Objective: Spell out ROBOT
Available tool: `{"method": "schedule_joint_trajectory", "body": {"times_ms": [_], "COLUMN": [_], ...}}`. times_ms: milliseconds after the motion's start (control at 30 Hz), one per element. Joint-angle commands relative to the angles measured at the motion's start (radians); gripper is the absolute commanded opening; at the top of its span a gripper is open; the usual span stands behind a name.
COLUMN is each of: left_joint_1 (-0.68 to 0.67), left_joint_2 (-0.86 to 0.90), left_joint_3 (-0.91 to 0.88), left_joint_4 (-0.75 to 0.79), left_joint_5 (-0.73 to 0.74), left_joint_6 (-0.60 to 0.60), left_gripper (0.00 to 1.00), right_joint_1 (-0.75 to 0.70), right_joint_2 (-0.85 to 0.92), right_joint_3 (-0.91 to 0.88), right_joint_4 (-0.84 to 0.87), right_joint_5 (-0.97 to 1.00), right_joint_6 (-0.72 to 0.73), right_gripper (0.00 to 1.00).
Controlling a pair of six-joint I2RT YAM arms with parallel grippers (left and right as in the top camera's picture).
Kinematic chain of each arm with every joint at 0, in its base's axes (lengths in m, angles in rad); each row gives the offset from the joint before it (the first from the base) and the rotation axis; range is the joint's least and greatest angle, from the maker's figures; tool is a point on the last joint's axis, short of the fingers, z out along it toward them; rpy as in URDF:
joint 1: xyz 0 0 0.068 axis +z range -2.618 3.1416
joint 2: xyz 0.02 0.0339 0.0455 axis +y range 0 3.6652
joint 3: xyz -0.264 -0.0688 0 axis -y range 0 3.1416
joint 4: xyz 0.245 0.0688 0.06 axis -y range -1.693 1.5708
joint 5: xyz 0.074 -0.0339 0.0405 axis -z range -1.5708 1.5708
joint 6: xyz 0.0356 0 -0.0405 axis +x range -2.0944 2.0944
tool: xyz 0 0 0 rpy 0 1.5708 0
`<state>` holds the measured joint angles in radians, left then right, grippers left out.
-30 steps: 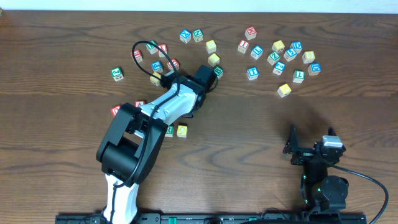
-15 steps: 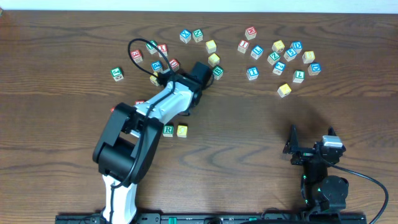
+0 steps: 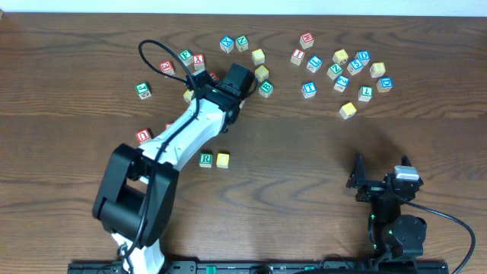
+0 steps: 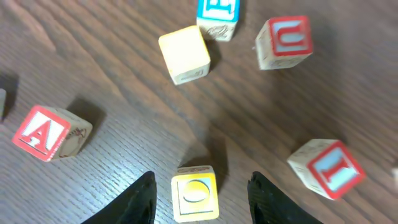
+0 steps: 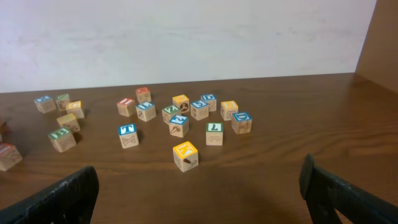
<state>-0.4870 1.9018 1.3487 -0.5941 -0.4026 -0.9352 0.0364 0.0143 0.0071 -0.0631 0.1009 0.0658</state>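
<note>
Left gripper (image 4: 200, 186), half open, empty, is well above yellow O cube (image 4: 194, 196). Keep rising, clear of red I cube (image 4: 326, 168) at 3 o'clock. Right gripper (image 5: 199, 193) gapes empty.

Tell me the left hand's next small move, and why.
Probably keep rising, away from the yellow O block. It sits on the table, below the open left hand, not yet touched. The R block and a yellow block already sit side by side, so more letters are needed.
</note>
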Motion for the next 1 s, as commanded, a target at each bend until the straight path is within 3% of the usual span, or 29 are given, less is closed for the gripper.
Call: {"method": "schedule_joint_trajectory", "body": {"times_ms": [0, 67, 167, 267, 433, 600, 967], "left_joint_1": [0.003, 0.003, 0.003, 0.003, 0.005, 0.037, 0.192], "left_joint_2": [-0.072, -0.105, -0.162, -0.220, -0.282, -0.292, -0.289], "left_joint_3": [0.028, 0.028, 0.028, 0.028, 0.028, 0.028, 0.028], "left_joint_4": [0.001, 0.001, 0.007, 0.008, -0.044, -0.124, -0.204], "left_joint_5": [-0.028, -0.029, -0.029, -0.013, 0.161, 0.198, 0.571], "left_joint_6": [0.092, 0.163, 0.341, 0.599, 1.046, 1.153, 1.314], "left_gripper": [0.47, 0.55, 0.56, 0.57, 0.57, 0.57, 0.57], "right_joint_1": [-0.010, -0.010, -0.010, -0.010, -0.010, -0.010, -0.010], "right_joint_2": [-0.008, -0.008, -0.008, -0.008, -0.008, -0.008, -0.008], "right_joint_3": [-0.002, -0.002, -0.002, -0.002, -0.002, -0.002, -0.002], "right_joint_4": [-0.004, -0.003, -0.003, -0.003, -0.003, -0.004, -0.004], "right_joint_5": [-0.003, -0.003, -0.003, -0.003, -0.003, -0.003, -0.003], "right_joint_6": [-0.011, -0.011, -0.011, -0.011, -0.011, -0.011, -0.011], "right_gripper": [0.99, 0.99, 0.99, 0.99, 0.99, 0.99, 0.99]}}
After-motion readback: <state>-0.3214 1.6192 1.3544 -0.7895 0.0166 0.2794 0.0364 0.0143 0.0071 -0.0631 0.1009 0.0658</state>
